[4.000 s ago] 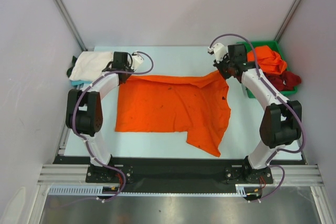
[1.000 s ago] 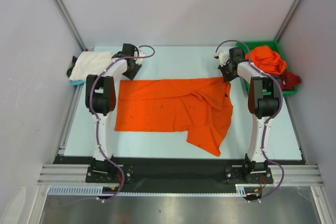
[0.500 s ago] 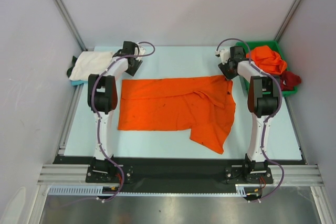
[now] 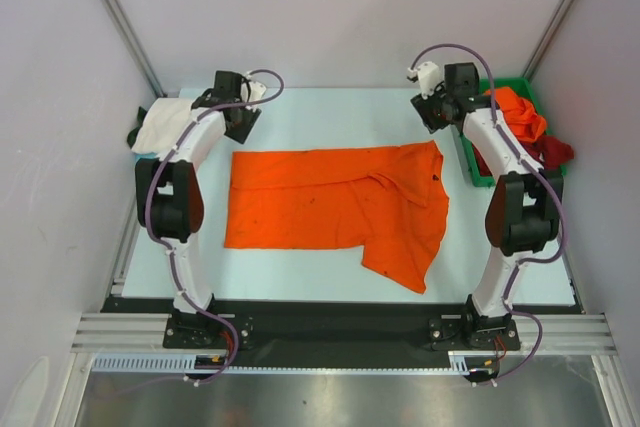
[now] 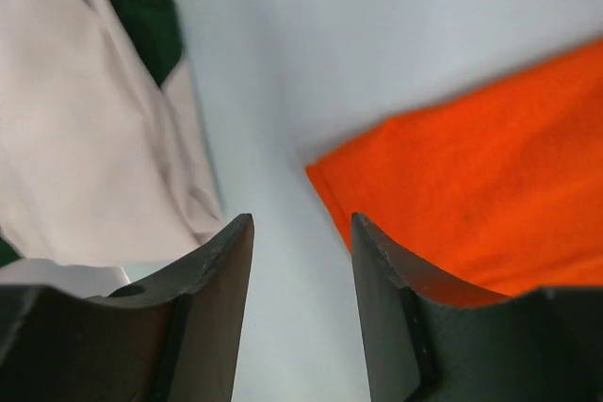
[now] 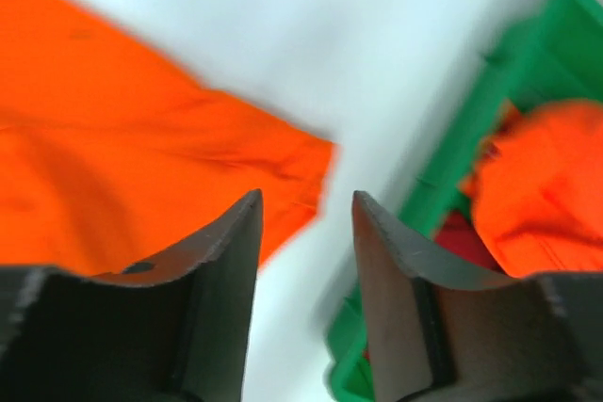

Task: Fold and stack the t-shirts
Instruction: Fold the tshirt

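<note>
A bright orange t-shirt point(image 4: 335, 209) lies spread across the middle of the table, its right part rumpled and a flap hanging toward the front. My left gripper point(image 4: 242, 127) hovers open just behind its far left corner point(image 5: 452, 176), with only bare table between the fingers point(image 5: 301, 233). My right gripper point(image 4: 433, 119) is open too, above the gap between the shirt's far right corner point(image 6: 141, 157) and the bin. A white t-shirt point(image 4: 165, 127) lies bunched at the far left point(image 5: 85, 138). Another orange t-shirt point(image 4: 512, 112) and a dark red one point(image 4: 552, 152) sit in the bin.
The green plastic bin point(image 4: 468, 157) stands at the back right, its wall point(image 6: 471, 152) close to my right fingers. Something dark green point(image 5: 141, 7) lies under the white t-shirt. Grey walls and slanted metal posts enclose the table on three sides.
The right gripper opened and let go of the shirt's far right corner. Both grippers moved slightly toward the back of the table, and the shirt now lies loose on the table.
</note>
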`<action>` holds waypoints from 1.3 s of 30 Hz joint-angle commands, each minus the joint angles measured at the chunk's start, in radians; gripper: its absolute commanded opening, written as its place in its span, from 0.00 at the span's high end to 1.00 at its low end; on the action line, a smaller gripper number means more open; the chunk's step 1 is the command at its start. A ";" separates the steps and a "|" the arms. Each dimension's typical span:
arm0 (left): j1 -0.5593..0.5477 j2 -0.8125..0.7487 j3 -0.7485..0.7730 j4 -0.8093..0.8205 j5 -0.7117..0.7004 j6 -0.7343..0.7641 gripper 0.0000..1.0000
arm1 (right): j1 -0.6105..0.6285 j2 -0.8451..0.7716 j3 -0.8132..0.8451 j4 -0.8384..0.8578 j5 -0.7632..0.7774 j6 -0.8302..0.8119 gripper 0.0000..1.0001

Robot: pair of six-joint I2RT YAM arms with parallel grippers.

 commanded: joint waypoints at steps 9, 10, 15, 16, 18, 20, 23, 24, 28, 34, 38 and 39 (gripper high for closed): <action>0.008 -0.093 -0.238 -0.084 0.197 -0.085 0.55 | 0.210 -0.070 -0.191 -0.256 -0.288 -0.114 0.63; 0.010 -0.095 -0.247 -0.083 0.195 -0.088 0.55 | 0.215 -0.066 -0.192 -0.254 -0.285 -0.116 0.63; 0.008 -0.093 -0.287 -0.063 0.197 -0.108 0.56 | 0.219 -0.021 -0.160 -0.245 -0.279 -0.111 0.63; 0.010 -0.092 -0.289 -0.063 0.197 -0.108 0.55 | 0.218 -0.005 -0.156 -0.246 -0.279 -0.106 0.63; 0.008 -0.088 -0.287 -0.064 0.197 -0.108 0.56 | 0.218 0.011 -0.145 -0.246 -0.285 -0.105 0.64; 0.008 -0.085 -0.280 -0.066 0.197 -0.106 0.56 | 0.218 0.034 -0.137 -0.248 -0.295 -0.103 0.64; 0.008 -0.066 -0.274 -0.069 0.186 -0.108 0.56 | 0.224 0.057 -0.137 -0.239 -0.296 -0.103 0.64; 0.008 -0.065 -0.272 -0.069 0.186 -0.106 0.56 | 0.224 0.063 -0.137 -0.239 -0.296 -0.103 0.64; 0.008 -0.052 -0.271 -0.064 0.171 -0.105 0.56 | 0.226 0.094 -0.123 -0.219 -0.263 -0.099 0.64; 0.008 -0.039 -0.268 -0.069 0.164 -0.100 0.56 | 0.226 0.140 -0.102 -0.184 -0.218 -0.082 0.63; 0.008 -0.027 -0.254 -0.072 0.161 -0.098 0.57 | 0.226 0.161 -0.085 -0.174 -0.213 -0.070 0.63; 0.008 -0.026 -0.249 -0.075 0.163 -0.098 0.56 | 0.224 0.164 -0.082 -0.170 -0.209 -0.068 0.62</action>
